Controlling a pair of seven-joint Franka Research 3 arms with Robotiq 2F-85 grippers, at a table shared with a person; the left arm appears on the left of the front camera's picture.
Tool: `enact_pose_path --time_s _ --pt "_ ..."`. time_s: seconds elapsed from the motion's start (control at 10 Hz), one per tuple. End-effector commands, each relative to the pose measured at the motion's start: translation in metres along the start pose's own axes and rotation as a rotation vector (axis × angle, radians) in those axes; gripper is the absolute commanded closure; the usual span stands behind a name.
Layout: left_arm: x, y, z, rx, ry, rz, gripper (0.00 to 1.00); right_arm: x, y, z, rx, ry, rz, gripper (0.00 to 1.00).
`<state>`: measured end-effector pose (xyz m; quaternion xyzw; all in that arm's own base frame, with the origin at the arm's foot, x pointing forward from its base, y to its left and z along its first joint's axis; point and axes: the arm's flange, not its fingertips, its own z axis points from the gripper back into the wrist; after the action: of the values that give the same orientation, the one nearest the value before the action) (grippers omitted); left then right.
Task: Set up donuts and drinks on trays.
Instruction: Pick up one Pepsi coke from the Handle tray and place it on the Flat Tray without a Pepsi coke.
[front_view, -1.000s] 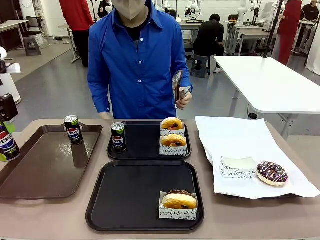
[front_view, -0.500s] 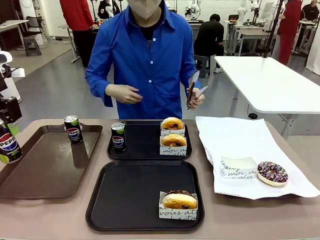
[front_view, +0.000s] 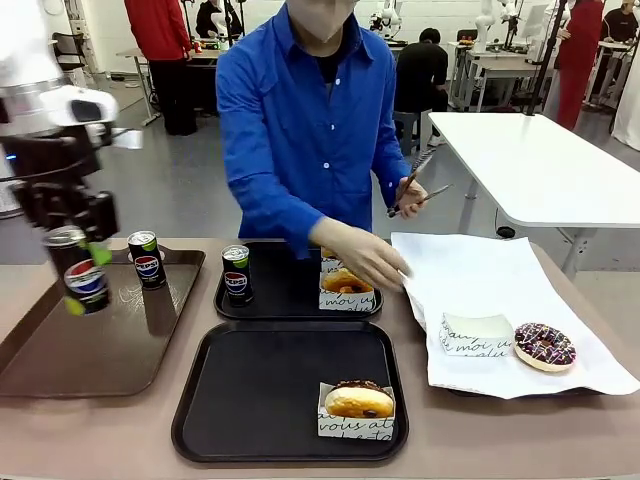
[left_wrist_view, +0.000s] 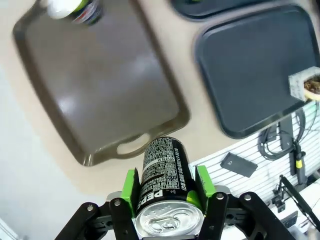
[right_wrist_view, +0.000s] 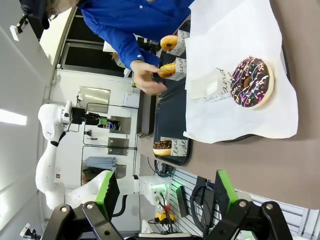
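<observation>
Roughly halfway: upper tray (front_view: 290, 290) has one drink (front_view: 236, 272) plus two donuts (front_view: 346, 281), lower tray (front_view: 260, 390) one donut (front_view: 359, 401), no drink; left gripper (left_wrist_view: 166, 186) clamps a Pepsi can (front_view: 84, 282) at frame left; right gripper (right_wrist_view: 166, 192) gapes empty.

Left pincer (front_view: 80, 262) grips Pepsi can (front_view: 86, 286) near brown tray (front_view: 110, 345).

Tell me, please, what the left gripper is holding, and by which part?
The left gripper holds a Pepsi can over the brown tray, its green pads clamped on opposite sides of the can's body near the silver top.
</observation>
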<state>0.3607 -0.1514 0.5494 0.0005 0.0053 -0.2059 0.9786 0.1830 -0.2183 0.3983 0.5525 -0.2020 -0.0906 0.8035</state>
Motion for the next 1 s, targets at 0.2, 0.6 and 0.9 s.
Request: enact_pose_path --time_s 0.2,0.6,0.9 --pt "0.053 -0.082 0.017 0.123 0.034 -0.236 0.43 0.001 0.001 0.0 0.02 -0.01 0.015 0.0" --pt "0.081 -0.145 -0.007 0.086 -0.002 -0.403 0.43 0.001 0.001 0.0 0.02 -0.01 0.015 0.0" --pt "0.098 -0.162 -0.042 -0.001 -0.07 -0.4 0.43 0.001 0.001 0.0 0.02 -0.01 0.015 0.0"
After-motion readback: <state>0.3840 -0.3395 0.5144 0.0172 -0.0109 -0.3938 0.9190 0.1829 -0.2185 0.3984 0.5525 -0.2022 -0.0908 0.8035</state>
